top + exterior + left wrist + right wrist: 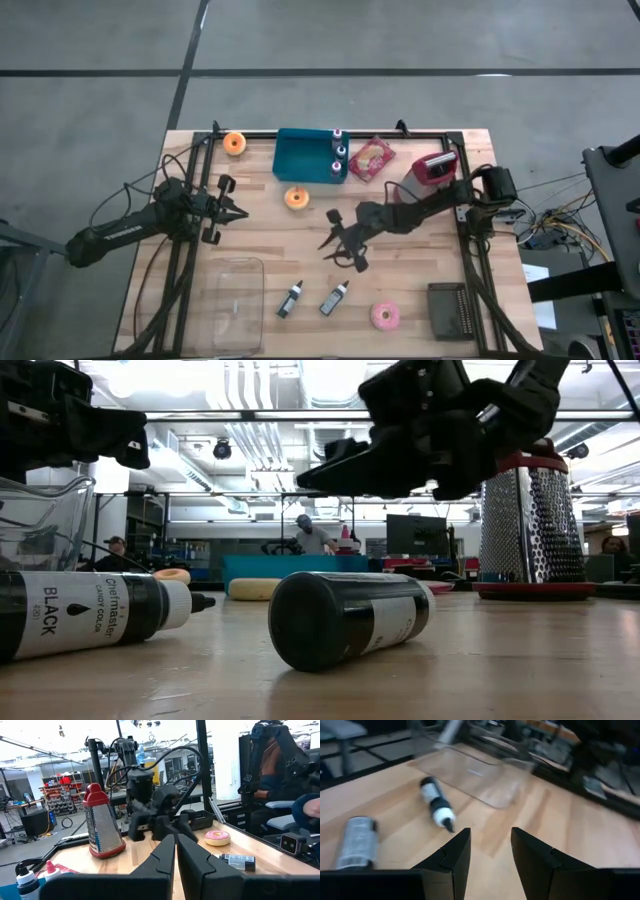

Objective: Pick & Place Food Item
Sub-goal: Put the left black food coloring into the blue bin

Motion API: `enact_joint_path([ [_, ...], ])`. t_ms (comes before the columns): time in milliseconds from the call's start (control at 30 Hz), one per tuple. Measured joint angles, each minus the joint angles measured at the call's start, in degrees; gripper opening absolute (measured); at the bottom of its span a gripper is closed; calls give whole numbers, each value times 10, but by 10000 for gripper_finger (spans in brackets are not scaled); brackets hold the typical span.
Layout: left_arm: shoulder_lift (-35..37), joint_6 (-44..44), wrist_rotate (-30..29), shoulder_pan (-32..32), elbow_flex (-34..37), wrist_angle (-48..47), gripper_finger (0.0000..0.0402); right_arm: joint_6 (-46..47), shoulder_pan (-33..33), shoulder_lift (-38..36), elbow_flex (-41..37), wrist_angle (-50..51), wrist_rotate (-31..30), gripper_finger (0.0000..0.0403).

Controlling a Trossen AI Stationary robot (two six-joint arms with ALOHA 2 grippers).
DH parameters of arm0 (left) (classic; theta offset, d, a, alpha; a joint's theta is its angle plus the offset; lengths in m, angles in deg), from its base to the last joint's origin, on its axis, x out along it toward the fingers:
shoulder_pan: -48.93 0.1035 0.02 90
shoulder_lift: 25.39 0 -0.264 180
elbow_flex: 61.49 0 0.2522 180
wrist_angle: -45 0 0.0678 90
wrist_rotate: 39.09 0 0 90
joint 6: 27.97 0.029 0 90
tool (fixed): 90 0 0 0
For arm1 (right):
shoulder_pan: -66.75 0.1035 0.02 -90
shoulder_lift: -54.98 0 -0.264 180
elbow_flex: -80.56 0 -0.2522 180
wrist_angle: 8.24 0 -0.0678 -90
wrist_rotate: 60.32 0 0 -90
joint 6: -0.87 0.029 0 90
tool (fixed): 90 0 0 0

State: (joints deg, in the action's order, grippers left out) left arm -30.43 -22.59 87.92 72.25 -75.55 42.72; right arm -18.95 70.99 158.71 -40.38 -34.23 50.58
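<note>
The right pincer (340, 247) hovers over the middle of the table (420, 300), its fingers spread apart and holding nothing. The pink doughnut (385, 316) lies on the table at the near edge, right of the pincer and apart from it. Two black food-colouring bottles (312, 298) lie just nearer than the pincer, left of that doughnut. An orange doughnut (296, 197) sits farther off, beside the blue bin (305, 156). The left pincer (236, 212) waits at the left side, its fingers closed on nothing.
</note>
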Motion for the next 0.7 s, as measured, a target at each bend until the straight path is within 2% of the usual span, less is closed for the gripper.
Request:
enact_joint_path([
  [167,0,0,0,0,0,0,26,-66,0,12,17,3,7,134],
  [267,0,0,0,0,0,0,26,-90,-1,37,48,1,37,134],
  [367,-1,0,0,0,0,0,26,-90,1,80,85,14,81,134],
  [700,-2,0,-1,0,0,-11,26,-77,-1,227,221,62,155,152],
])
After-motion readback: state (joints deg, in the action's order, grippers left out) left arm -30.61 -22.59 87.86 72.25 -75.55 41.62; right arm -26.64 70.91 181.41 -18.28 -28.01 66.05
